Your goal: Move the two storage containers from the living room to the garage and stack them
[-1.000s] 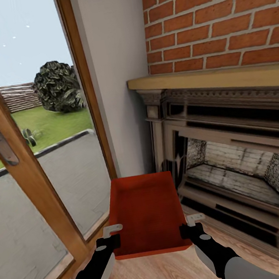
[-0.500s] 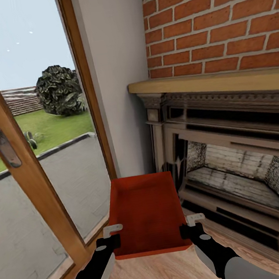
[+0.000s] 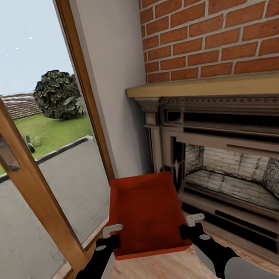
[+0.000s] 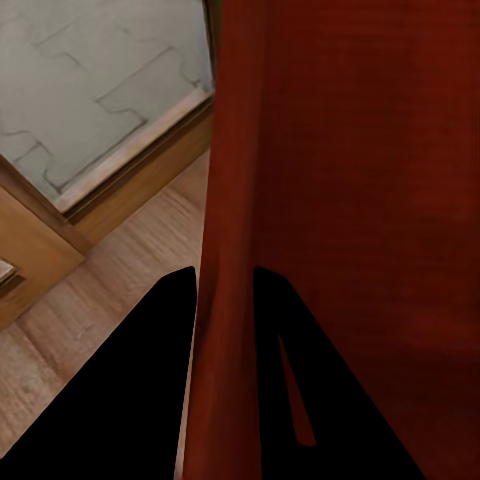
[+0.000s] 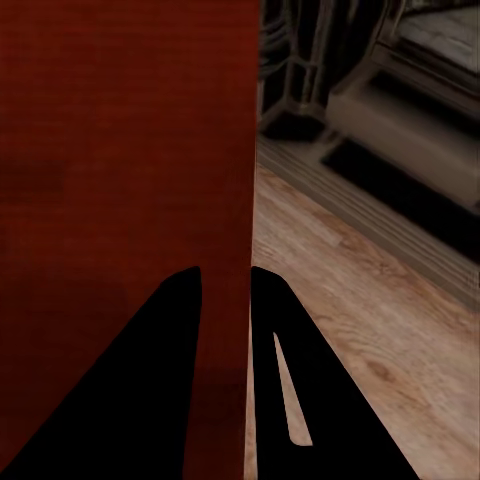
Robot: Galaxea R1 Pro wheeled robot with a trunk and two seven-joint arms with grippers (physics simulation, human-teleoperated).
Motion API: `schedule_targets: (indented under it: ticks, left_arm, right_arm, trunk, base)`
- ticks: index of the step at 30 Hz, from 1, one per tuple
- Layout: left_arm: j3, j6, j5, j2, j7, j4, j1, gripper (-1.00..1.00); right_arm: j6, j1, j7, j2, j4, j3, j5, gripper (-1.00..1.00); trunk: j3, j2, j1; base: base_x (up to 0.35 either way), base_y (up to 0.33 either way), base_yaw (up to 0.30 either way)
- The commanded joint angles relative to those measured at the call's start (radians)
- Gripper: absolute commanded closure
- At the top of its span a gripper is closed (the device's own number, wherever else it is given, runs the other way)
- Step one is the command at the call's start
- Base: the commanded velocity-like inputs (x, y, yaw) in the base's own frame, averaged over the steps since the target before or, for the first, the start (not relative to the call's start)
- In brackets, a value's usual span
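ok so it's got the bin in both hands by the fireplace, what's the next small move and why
Probably turn the base away and carry on toward the garage. The storage container is pinched by its side walls in the left hand and the right hand, held off the wood floor, with the fireplace and wall straight ahead.

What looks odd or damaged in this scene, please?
Nothing stands out. The storage container is held level between the left end effector and right end effector, each clamped on a side wall, in front of the intact fireplace.
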Motion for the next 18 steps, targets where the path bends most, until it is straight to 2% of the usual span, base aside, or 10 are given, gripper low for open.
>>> schedule_targets:
  ticks: [1,18]
  left_arm:
    - [0.003,-0.035,-0.016,0.001,0.017,-0.022,-0.001,1.00]
    - [0.003,-0.035,-0.016,0.000,0.017,-0.026,-0.001,1.00]
  right_arm:
    - [-0.004,0.000,-0.094,0.000,0.004,-0.004,-0.012,1.00]
    - [0.001,0.000,-0.103,0.001,0.004,-0.004,-0.013,1.00]
  trunk:
    - [0.000,-0.001,0.000]
    - [0.027,-0.001,0.000]
  base:
    - [0.000,0.000,-0.071]
    - [0.000,0.000,-0.071]
